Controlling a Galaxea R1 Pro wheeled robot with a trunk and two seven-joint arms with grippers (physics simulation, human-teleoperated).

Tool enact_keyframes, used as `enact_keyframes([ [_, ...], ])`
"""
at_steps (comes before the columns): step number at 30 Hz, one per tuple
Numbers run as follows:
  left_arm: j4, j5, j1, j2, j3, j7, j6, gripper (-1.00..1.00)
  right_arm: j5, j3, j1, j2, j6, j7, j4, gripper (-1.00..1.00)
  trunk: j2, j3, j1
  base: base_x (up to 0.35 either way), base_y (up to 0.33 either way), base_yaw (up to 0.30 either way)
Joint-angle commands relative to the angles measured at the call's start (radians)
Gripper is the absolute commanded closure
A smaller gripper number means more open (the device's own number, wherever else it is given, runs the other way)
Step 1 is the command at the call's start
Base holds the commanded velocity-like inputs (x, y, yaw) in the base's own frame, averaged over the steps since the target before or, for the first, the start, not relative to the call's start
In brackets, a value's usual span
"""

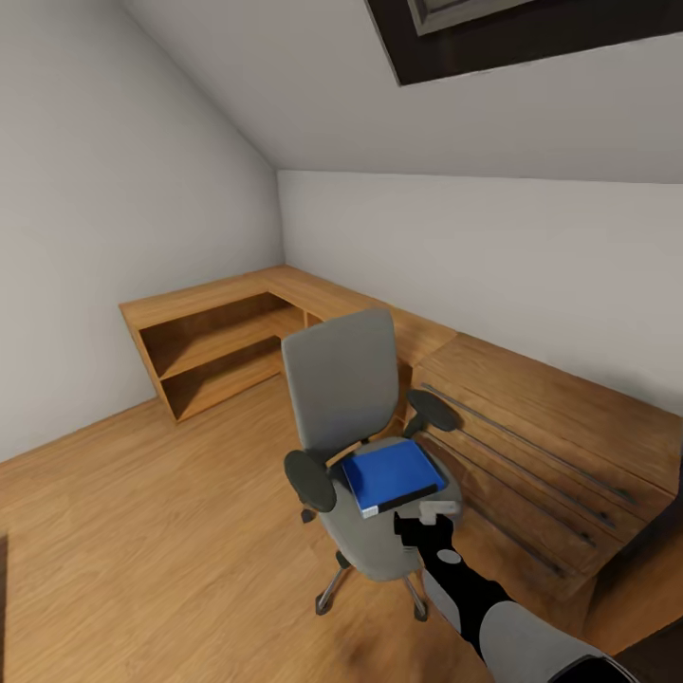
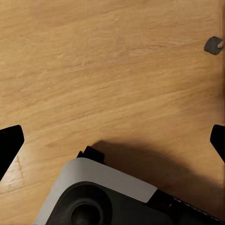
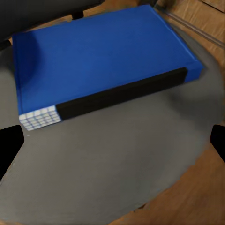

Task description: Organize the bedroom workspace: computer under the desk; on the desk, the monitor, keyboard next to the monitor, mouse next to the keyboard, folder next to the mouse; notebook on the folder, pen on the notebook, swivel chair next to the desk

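The blue folder (image 1: pixel 391 475) lies on the swivel chair (image 1: pixel 365 446) seat, unmoved. The right gripper (image 1: pixel 432 517), fingers spread and empty, hovers at its 6 o'clock edge; the left gripper (image 2: pixel 112 140) is spread too. Everything remains.

- Right arm (image 1: pixel 493 617): extended forward and upward from the lower right of the head view, its grey forearm shell giving way to a black wrist section.
- Right gripper (image 1: pixel 429 517): pale-bodied, held at the front edge of the swivel chair (image 1: pixel 379 531) seat, just short of the folder (image 1: pixel 392 474). In the right wrist view, the two dark fingertips (image 3: pixel 9 147) stood wide apart at opposite sides, nothing between them; the jaws were spread.
- Left gripper (image 2: pixel 112 140): in the left wrist view, pointed straight down at the floor (image 2: pixel 108 70), dark fingertips (image 2: pixel 9 143) likewise set wide apart and holding nothing.
- Robot base (image 2: pixel 103 197): a grey-and-black portion lay beneath the left gripper.
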Motion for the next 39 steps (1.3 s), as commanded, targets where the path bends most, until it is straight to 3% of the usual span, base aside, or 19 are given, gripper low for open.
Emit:
enact_keyframes([
  [1, 0.001, 0.010, -0.001, 0.000, -0.007, -0.005, -0.003, -1.00, -0.010, 0.009, -0.001, 0.000, -0.005, -0.004, 0.001, -1.00, 0.000, -0.001, 0.001, 0.329, 0.000, 0.000],
  [12, 0.002, 0.011, -0.001, 0.000, -0.007, -0.005, -0.003, -1.00, -0.008, 0.009, -0.001, -0.005, -0.038, -0.001, 0.002, -1.00, 0.000, -0.001, 0.001, 0.323, 0.000, 0.000],
  [23, 0.001, 0.011, -0.001, 0.000, -0.007, -0.005, -0.004, -1.00, -0.011, 0.005, -0.001, -0.006, -0.022, 0.003, -0.005, -1.00, 0.000, -0.001, 0.001, 0.135, 0.000, 0.000],
  [26, 0.002, 0.011, -0.001, 0.000, -0.007, -0.005, -0.004, -1.00, -0.012, 0.005, -0.001, -0.006, 0.017, 0.004, -0.038, -1.00, 0.000, -0.001, 0.001, 0.097, 0.000, 0.000],
  [31, 0.002, 0.011, -0.001, 0.000, -0.007, -0.005, -0.003, -1.00, -0.015, 0.003, 0.000, -0.009, 0.155, 0.004, -0.154, -1.00, 0.000, -0.001, 0.001, 0.094, 0.000, 0.000],
  [39, 0.001, 0.011, -0.001, 0.001, -0.007, -0.005, -0.004, -1.00, -0.017, 0.002, 0.000, -0.009, 0.205, 0.003, -0.193, -1.00, 0.000, -0.001, 0.001, 0.157, 0.000, 0.000],
])
